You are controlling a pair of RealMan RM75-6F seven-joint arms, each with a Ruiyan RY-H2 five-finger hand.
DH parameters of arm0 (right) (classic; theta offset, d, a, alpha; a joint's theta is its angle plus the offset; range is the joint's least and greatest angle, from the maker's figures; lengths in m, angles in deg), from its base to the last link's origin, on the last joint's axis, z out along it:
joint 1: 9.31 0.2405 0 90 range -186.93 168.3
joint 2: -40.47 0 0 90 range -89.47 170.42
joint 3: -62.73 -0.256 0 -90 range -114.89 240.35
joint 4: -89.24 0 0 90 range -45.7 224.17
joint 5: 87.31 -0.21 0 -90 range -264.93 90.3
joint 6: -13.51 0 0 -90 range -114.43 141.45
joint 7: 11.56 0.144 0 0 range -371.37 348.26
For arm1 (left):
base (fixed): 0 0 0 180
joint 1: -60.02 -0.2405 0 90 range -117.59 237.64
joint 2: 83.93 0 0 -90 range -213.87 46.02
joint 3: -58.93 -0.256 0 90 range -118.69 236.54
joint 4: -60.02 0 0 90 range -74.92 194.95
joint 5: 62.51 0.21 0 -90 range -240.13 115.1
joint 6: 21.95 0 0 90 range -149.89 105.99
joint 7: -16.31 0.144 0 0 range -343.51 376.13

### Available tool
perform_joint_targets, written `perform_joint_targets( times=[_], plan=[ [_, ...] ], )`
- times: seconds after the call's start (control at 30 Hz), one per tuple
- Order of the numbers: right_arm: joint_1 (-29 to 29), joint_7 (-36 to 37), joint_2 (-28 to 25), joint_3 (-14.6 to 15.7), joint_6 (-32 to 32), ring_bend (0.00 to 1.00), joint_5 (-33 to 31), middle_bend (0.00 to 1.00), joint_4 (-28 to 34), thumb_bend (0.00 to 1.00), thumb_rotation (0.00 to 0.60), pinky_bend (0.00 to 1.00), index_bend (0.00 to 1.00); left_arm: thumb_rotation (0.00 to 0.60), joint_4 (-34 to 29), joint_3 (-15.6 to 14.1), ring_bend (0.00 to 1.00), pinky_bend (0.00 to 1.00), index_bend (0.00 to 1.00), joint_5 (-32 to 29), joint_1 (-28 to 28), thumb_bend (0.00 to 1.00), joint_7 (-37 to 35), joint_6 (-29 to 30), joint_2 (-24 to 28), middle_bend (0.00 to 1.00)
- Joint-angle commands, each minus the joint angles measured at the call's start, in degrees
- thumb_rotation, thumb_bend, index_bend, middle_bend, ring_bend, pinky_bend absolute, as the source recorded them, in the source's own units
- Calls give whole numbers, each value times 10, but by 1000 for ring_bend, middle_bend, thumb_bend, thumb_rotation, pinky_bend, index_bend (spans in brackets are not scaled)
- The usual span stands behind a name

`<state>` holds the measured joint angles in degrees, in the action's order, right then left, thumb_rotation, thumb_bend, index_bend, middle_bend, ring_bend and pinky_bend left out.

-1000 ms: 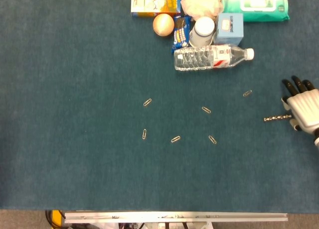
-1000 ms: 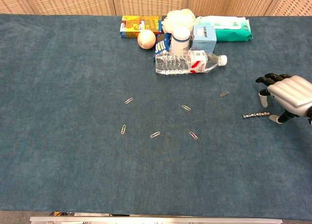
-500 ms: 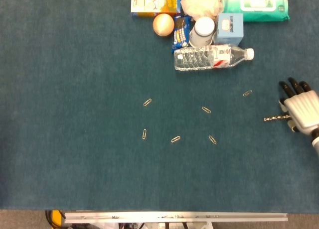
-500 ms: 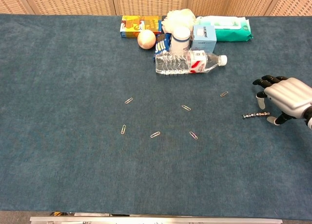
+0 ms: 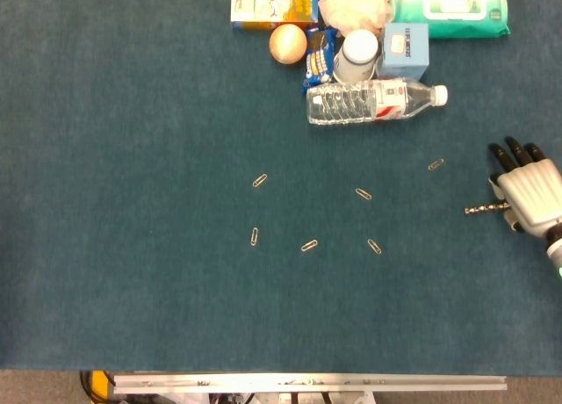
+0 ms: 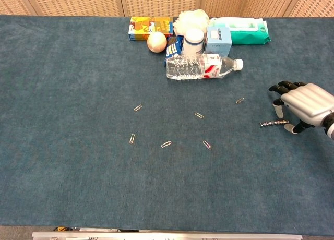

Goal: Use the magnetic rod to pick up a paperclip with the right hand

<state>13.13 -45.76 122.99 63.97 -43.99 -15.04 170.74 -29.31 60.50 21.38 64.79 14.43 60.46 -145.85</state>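
- The right hand (image 6: 304,105) hovered over the magnetic rod (image 6: 273,124) (grip unclear), fingers (image 6: 284,87) curled.
- Nearest paperclip (image 6: 240,100) lay left on the desk (image 6: 78,94).

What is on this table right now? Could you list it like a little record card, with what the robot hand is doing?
surface: blue carpeted table
right hand: over the near end of the magnetic rod, fingers curled down around it; a firm grip cannot be confirmed
left hand: not in view
paperclips: six loose on the table; the closest to the rod is the paperclip beside the hand
back of table: water bottle lying on its side, orange ball, boxes and a wipes pack
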Motion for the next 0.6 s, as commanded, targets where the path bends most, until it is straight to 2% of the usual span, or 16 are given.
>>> perform_joint_targets(
  times=[0.03, 0.6],
  plan=[
    [2, 0, 1, -1, 3, 0, -3, 110, 1, 252, 600, 160, 537, 600, 0, 0, 573, 833, 576, 0, 0, 223, 1, -1, 0, 469],
    [12, -12, 2, 3, 12, 0, -20, 110, 2, 264, 600, 159, 540, 600, 0, 0, 573, 833, 576, 1, -1, 223, -1, 1, 1, 469]
  ],
)
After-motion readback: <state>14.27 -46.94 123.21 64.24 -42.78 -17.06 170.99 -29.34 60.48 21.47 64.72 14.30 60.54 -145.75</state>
